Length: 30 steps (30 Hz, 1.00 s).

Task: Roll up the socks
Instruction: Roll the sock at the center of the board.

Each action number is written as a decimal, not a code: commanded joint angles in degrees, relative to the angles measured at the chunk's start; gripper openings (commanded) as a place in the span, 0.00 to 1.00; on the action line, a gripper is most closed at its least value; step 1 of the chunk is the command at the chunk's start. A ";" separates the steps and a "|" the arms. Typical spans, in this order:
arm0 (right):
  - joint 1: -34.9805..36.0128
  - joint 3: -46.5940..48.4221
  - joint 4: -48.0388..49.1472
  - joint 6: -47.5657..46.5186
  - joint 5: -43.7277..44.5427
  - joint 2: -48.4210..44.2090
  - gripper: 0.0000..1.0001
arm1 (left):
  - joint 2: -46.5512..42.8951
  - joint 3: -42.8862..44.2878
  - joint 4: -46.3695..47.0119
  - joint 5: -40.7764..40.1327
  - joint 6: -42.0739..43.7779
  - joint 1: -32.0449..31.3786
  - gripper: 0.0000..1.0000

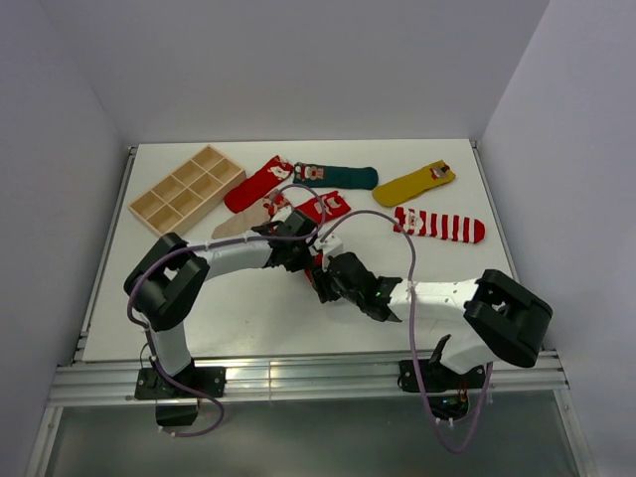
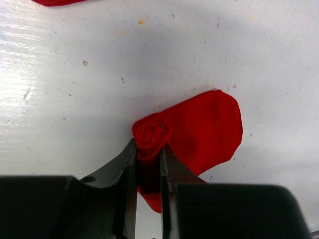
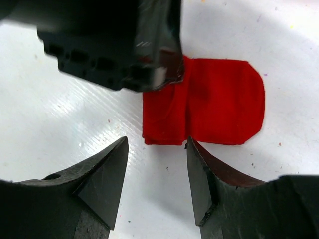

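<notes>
While the left gripper pinches the rolled end of a red sock between narrow jaws, the unrolled flap lies flat on the table, spreading toward the right of the left wrist view. The spiral of the roll shows just above the fingertips. The right gripper hovers at the lower edge of the same sock with its jaws well apart and nothing between them.

Risk, judged from this pose: the roll is kept tight only by the left pinch, so any slackening would probably let the fabric spring back open. The two grippers stand very close at the middle of the top view. A closing move by the right one could strike the left gripper's housing, which fills the upper left of the right wrist view. It could also shove the flap sideways rather than catch it. A pull on the flap might drag the roll out of the pinch.

Surroundings: a second red sock lies just above the grippers in the top view, near enough to be snagged. A beige sock lies beside the left arm. Farther up lie a third red sock, a dark green sock and a mustard sock. A striped sock lies to the right, and a wooden tray sits at the upper left. Purple cables arc over the working spot and hide part of it from above.
</notes>
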 commanded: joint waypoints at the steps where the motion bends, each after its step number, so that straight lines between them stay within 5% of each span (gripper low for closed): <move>1: 2.68 2.55 2.66 -3.61 6.47 1.84 0.58 | 2.36 1.27 -4.41 0.90 2.69 0.02 0.04; 20: 6.03 5.27 5.30 -4.85 10.70 13.00 0.50 | 3.77 2.06 -3.71 3.71 3.48 -0.07 0.04; 23: 6.03 5.98 4.69 -4.14 10.79 14.75 0.36 | 3.86 1.88 -3.09 4.59 3.48 -0.07 0.05; 27: 4.72 5.46 4.07 -2.39 7.98 13.89 0.06 | 3.51 1.88 -3.09 4.68 3.48 -0.07 0.15; 30: 3.22 3.79 4.16 -1.07 4.38 11.96 0.00 | 2.55 1.53 -2.74 4.25 3.22 -0.07 0.27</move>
